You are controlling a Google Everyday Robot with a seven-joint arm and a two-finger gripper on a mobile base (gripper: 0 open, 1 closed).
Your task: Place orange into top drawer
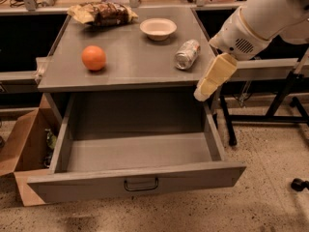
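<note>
The orange (93,58) sits on the left part of the grey cabinet top (130,66). Below it, the top drawer (96,187) is pulled wide open and nothing shows inside; its dark handle (141,184) is at the centre of the front panel. My gripper (208,82), cream-coloured on a white arm, hangs at the cabinet's right front corner, pointing down and left, above the drawer's right side wall. It is far to the right of the orange and holds nothing that I can see.
A white bowl (158,28), a crushed can (187,54) lying on its side and a snack bag (102,13) are on the cabinet top. An open cardboard box (24,149) stands on the floor at left. Black table legs (270,115) stand at right.
</note>
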